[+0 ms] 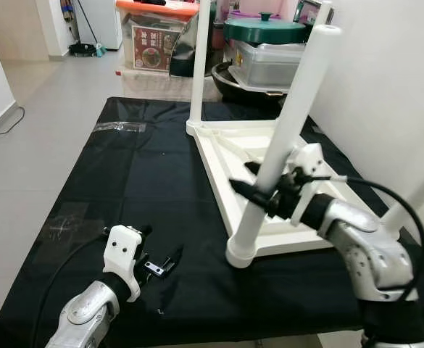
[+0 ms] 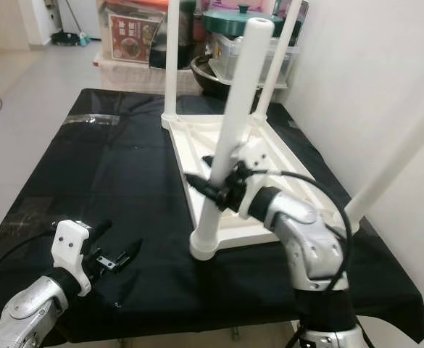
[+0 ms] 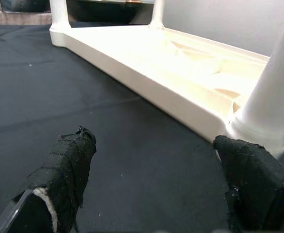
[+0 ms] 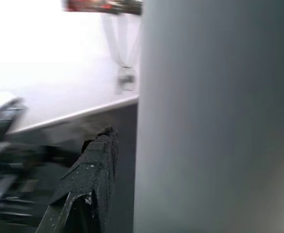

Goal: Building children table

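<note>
Well along, to judge by the legs: white tabletop (image 1: pixel 266 156) lying upside down on a black cloth (image 1: pixel 146 181), right of centre, with a far left leg (image 1: pixel 199 65) upright in its corner socket, another far leg (image 2: pixel 284 43) standing behind, and a fourth pole (image 1: pixel 414 199) slanting up at the right edge. Nearest leg (image 1: pixel 288 134) seated in the near left corner collar (image 1: pixel 242 254), though leaning a little to the right rather than dead plumb. Probably left to do: pressing or twisting that leg fully home, checking the rest, then turning the table onto its feet.

Right gripper (image 1: pixel 264 194) at about mid-height on the nearest leg, black fingers either side of the tube but open, not clamped on it; in the right wrist view, one finger (image 4: pixel 86 182) just beside the broad pale tube (image 4: pixel 214 121). Left gripper (image 1: pixel 164 262) low over the cloth at the near left, apart from the table, fingers spread wide and holding nothing; left wrist view looking between its taped pads (image 3: pixel 66 167) toward the tabletop rim (image 3: pixel 146 82) and the collar.

Table itself: glossy cream plastic, ribbed underside showing, smooth round legs with capped ends. Beyond the cloth, storage boxes (image 1: pixel 154 36) and a green-lidded pot (image 1: pixel 264 30) on the floor.
</note>
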You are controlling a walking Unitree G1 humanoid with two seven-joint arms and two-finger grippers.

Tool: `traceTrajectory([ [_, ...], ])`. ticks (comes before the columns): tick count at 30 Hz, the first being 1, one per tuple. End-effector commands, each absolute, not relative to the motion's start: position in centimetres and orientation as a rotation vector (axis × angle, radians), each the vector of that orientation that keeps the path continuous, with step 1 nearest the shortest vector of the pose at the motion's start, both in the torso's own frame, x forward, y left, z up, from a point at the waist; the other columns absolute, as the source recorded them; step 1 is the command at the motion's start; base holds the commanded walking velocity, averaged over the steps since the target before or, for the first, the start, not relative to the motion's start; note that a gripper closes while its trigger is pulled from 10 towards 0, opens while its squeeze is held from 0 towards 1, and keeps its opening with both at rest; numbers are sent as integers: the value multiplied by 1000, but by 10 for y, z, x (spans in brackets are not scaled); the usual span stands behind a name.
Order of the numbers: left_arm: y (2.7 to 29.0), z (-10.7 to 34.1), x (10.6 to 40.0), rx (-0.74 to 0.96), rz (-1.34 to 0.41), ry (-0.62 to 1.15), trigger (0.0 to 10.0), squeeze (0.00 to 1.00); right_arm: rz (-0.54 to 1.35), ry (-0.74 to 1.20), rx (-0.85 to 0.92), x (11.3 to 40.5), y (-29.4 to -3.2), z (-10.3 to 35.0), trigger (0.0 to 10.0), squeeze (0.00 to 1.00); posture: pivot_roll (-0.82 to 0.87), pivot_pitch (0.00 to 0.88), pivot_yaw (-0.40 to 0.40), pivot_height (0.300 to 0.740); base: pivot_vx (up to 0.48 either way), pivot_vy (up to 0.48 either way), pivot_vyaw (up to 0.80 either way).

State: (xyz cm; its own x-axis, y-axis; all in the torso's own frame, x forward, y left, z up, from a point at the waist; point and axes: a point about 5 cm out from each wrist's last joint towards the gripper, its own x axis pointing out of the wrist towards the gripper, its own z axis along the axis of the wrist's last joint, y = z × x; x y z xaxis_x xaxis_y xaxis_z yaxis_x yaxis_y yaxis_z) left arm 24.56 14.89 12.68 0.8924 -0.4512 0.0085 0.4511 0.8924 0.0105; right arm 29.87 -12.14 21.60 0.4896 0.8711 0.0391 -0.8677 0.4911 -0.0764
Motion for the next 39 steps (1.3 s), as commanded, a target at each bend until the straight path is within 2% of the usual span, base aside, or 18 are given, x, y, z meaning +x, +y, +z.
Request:
traceTrajectory([
  [1,145,125,245,4,-483,-4,10000,0,1202,-11,5,297,-101,200,4392,0,117,0,-153,740,0,0,0],
  [5,145,124,244,9,-485,-1,10000,0,1195,5,23,304,-103,197,4392,0,117,0,-153,740,0,0,0],
  [6,146,124,244,9,-483,-2,10000,0,947,42,1,323,-110,192,0,0,119,0,-154,740,0,0,0],
  [7,147,124,243,9,-482,0,10000,0,501,110,4,348,-134,184,0,0,110,0,-147,740,0,0,0],
  [8,147,124,243,9,-482,0,10000,0,501,110,4,348,-134,184,0,0,110,0,-147,740,0,0,0],
  [10,148,122,241,10,-482,7,10000,0,-79,232,13,357,-177,165,0,0,98,0,-140,740,0,0,0],
  [13,147,121,241,8,-484,13,10000,0,-308,297,14,335,-202,149,0,0,93,0,-134,740,0,0,0],
  [18,145,121,239,2,-491,20,10000,0,-250,354,37,301,-184,137,0,0,71,0,-113,740,0,0,0],
  [19,145,119,238,2,-494,26,10000,0,-199,371,70,297,-174,135,4863,0,71,0,-113,740,0,0,0],
  [20,145,119,238,2,-494,26,10000,0,-199,371,70,297,-174,135,4863,0,71,0,-113,740,0,0,0],
  [21,144,118,238,2,-497,28,10000,0,-83,316,68,296,-161,142,10000,0,69,0,-110,740,0,0,0],
  [23,145,119,239,3,-499,27,10000,0,53,256,138,296,-146,152,10000,0,70,0,-110,740,0,0,0],
  [24,146,121,240,4,-498,22,10000,0,145,170,147,298,-141,167,10000,1000,73,0,-109,740,0,0,0],
  [31,148,121,241,10,-495,18,10000,0,339,83,117,310,-151,198,10000,898,79,0,-118,740,0,0,0],
  [32,149,122,241,14,-491,16,10000,0,363,82,72,315,-158,204,10000,0,92,0,-133,740,0,0,0],
  [34,149,122,241,14,-491,16,10000,0,363,82,72,315,-158,204,10000,0,92,0,-133,740,0,0,0],
  [35,151,123,242,15,-478,10,10000,0,559,28,-64,321,-168,221,10000,0,100,0,-140,740,0,0,0],
  [39,151,122,241,15,-477,10,10000,0,692,14,-111,321,-166,225,10000,0,100,0,-140,740,0,0,0],
])
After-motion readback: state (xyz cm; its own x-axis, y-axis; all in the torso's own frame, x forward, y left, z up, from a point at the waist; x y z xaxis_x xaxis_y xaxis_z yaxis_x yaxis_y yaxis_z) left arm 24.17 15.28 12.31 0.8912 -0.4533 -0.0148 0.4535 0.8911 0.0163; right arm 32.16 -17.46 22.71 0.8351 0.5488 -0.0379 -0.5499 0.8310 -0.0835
